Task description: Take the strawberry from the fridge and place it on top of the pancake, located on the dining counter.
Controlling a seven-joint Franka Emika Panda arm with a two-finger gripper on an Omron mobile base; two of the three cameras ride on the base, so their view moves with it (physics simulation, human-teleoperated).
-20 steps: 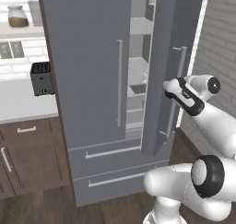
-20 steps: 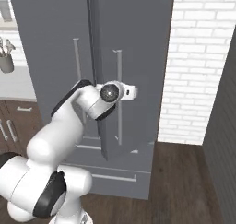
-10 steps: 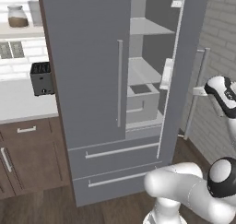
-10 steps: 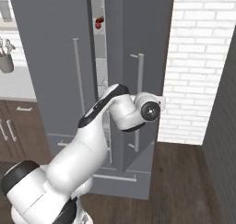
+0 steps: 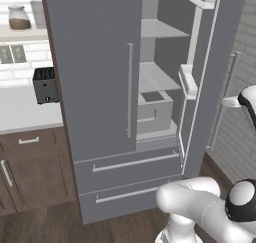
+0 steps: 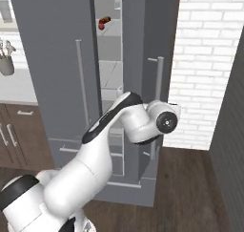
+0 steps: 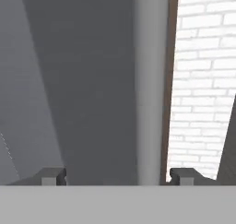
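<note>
Fingers [image 7: 53, 176] are standing wide, empty, astride your one upright fridge [image 5: 95, 87] door handle [image 7: 150, 80], running lengthwise away from the gripper [image 7: 117, 177].

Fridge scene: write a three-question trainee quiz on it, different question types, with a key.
1. True or false: the right door of the fridge stands open.
2. The gripper is: A) shut on the handle, B) open with the handle between its fingertips, C) holding the strawberry.
3. Fill in: the strawberry sits on an upper ____ inside the fridge.

Key: 1 true; 2 B; 3 shelf.
</note>
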